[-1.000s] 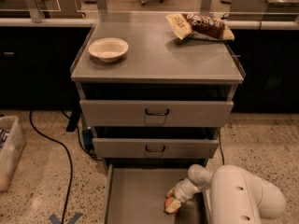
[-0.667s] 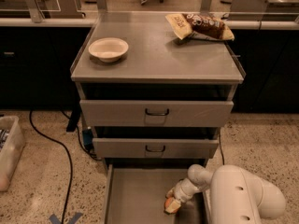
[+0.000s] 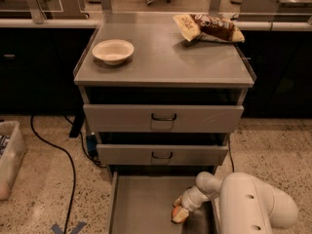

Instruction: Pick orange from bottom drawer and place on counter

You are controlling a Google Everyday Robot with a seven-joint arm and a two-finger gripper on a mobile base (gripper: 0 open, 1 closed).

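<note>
A flat grey brushed-metal worktop with a low raised rim is seen on top of the drawer cabinet. A shallow round white bowl is set on it. A crumpled yellow-and-brown snack bag is laid to the right of the bowl, farther back. Well below the bowl, the wide grey metal bottom drawer is pulled open. A small round orange is found on its floor, down and to the right of the bowl, and the white gripper is placed at it.
</note>
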